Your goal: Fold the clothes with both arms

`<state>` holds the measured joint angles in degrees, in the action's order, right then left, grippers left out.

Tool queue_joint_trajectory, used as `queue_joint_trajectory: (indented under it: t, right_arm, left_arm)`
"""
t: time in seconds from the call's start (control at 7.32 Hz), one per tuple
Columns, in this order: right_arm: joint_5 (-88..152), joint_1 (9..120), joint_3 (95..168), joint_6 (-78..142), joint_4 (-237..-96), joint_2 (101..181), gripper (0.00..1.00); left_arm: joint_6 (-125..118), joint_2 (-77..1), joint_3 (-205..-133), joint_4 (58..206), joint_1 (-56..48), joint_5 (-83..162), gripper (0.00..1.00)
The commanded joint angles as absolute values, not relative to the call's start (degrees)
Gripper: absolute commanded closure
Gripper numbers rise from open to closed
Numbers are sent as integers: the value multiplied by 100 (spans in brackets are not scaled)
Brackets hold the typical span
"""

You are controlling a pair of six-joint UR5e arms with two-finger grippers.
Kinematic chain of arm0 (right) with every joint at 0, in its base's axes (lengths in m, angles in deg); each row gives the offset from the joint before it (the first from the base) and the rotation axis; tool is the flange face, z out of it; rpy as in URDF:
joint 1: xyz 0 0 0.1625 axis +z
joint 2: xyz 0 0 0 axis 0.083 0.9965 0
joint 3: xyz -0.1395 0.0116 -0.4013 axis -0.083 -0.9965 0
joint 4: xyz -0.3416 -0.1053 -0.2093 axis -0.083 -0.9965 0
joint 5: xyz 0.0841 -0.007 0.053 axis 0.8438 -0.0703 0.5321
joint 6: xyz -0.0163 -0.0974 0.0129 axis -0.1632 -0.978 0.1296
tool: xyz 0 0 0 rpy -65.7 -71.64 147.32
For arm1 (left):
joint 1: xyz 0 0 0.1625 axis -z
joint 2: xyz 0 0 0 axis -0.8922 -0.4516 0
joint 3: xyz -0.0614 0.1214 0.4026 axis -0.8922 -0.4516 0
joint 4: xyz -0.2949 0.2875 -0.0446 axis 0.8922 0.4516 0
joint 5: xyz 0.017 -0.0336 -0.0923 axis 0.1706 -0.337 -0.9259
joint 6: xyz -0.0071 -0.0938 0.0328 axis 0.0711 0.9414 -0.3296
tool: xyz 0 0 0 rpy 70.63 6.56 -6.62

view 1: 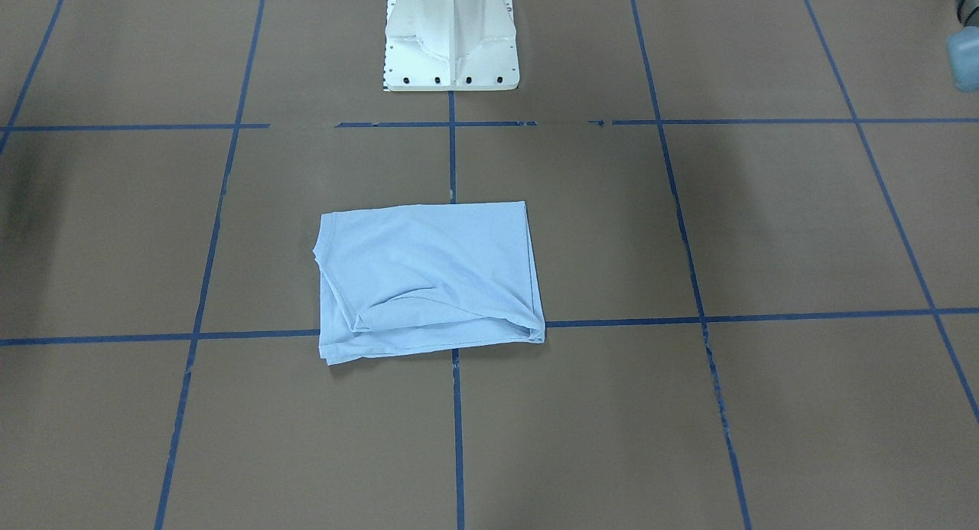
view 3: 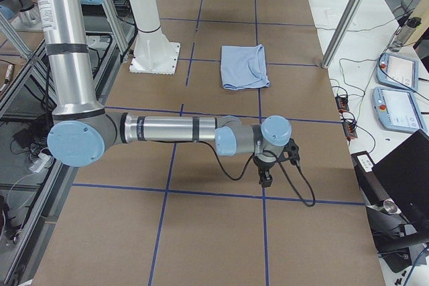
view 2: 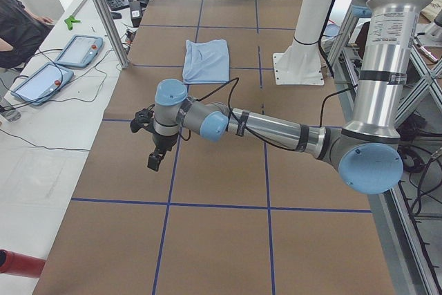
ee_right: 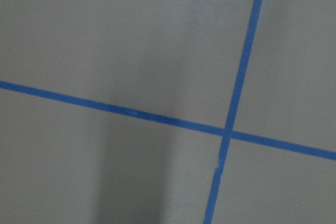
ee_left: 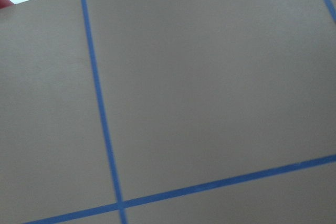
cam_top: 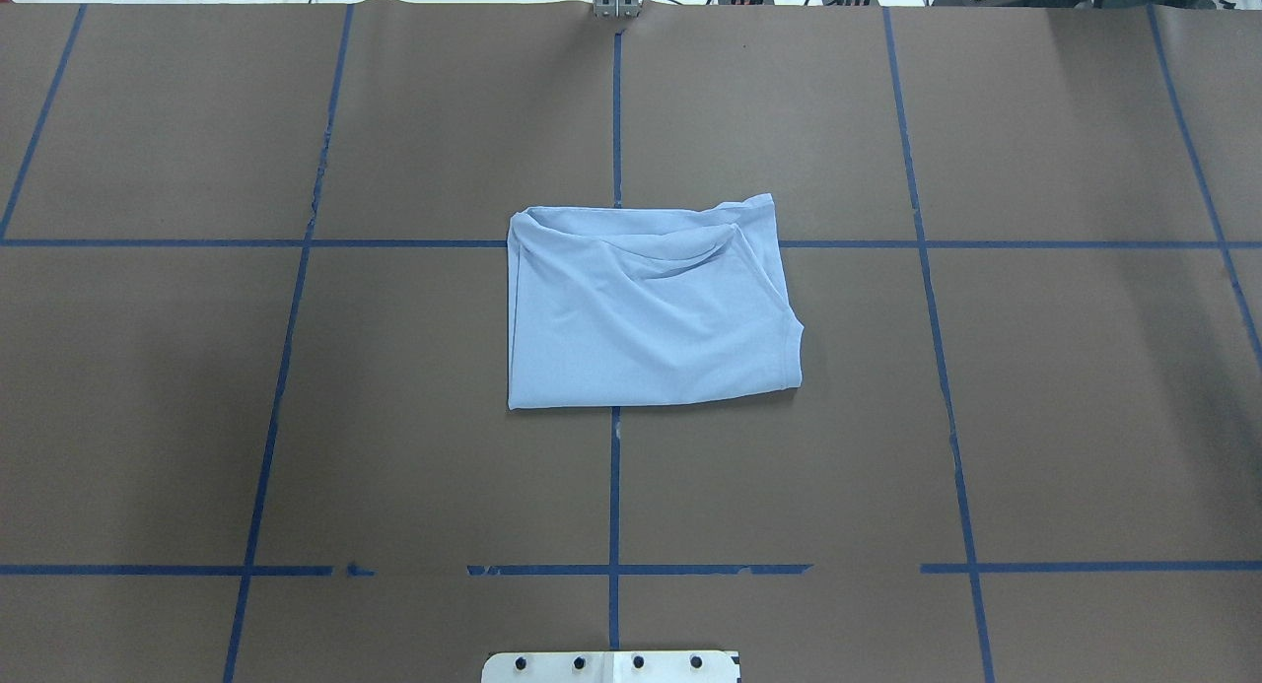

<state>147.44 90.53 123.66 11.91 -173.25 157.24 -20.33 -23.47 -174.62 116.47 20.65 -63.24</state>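
Note:
The light blue T-shirt [view 1: 428, 278] [cam_top: 646, 308] lies folded into a rough rectangle at the middle of the brown table, with no gripper touching it. In the exterior left view the shirt [view 2: 206, 60] is far beyond my left gripper [view 2: 155, 160], which hangs high over the table's left end. In the exterior right view my right gripper [view 3: 266, 179] hangs over the table's right end, well away from the shirt [view 3: 244, 66]. Both grippers are wide open. Both wrist views show bare table and blue tape, and the left one also a white surface and something red past the table's edge.
The white pedestal base [view 1: 451, 40] [cam_top: 611, 666] stands behind the shirt. Blue tape lines grid the table. Teach pendants [view 2: 76, 50] [view 3: 399, 72] and cables lie on side benches. Aluminium posts [view 2: 103, 12] stand at the far edge. A person [view 2: 21, 25] sits nearby.

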Motion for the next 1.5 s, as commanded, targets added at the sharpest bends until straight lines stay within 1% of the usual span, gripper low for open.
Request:
queue_joint_trajectory:
  t: [0.0, 0.14, 0.27, 0.55, 0.68, 0.82, 0.96, 1.09, 1.37]
  right_arm:
    - [14786, 9239, 12831, 1105, -17120, 16401, 0]
    - [14750, 9326, 13016, 1123, -17031, 16428, 0]
    - [14750, 9327, 13026, 1114, -17031, 16515, 0]
    - [14558, 9327, 13131, 1149, -17109, 16428, 0]
    - [14591, 9336, 13175, 1158, -17353, 16437, 0]
    - [14583, 9336, 13489, 1158, -18017, 16419, 0]
    - [14574, 9344, 13657, 1158, -18372, 16498, 0]
    - [14565, 9362, 13685, 1167, -18384, 16516, 0]
    - [14583, 9362, 13467, 1316, -18271, 16586, 0]
  left_arm:
    - [-2912, -2053, -17542, 11443, 2351, -6335, 0]
    - [-2903, -1851, -17429, 11497, 2333, -6004, 0]
    - [-2938, -1693, -17341, 11733, 2324, -5792, 0]
    - [-2851, -1700, -17357, 11587, 2324, -6279, 0]
    - [-2842, -1709, -17384, 11299, 2316, -6439, 0]
    - [-2476, -1700, -17453, 11235, 2324, -6580, 0]
    - [-2142, -1648, -17619, 11234, 2316, -6598, 0]
    - [-2130, -1630, -17691, 11173, 2316, -6599, 0]
    - [-2130, -1630, -17692, 11155, 2316, -6599, 0]
